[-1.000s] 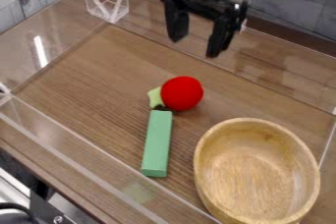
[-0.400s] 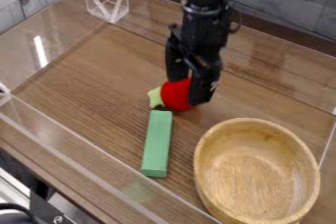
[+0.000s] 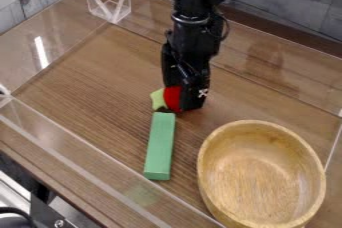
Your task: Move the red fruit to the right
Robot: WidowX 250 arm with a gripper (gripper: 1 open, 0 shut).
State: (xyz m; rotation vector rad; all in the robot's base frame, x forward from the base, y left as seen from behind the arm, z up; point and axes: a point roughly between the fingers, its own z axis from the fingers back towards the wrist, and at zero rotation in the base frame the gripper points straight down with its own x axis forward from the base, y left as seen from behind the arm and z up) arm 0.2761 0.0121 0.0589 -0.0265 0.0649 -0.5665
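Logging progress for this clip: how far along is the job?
The approach looks done: the gripper is down at the red fruit, overlapping it in view. Whether it has a grip, I cannot tell. The move right is left: the fruit sits just above the green block in the picture.

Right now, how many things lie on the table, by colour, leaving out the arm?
Red: 1, the round fruit with its light green leafy bit
Green: 1, the long block
Tan: 1, the wooden bowl
Clear or whitish: 1, the object at the back
Total: 4
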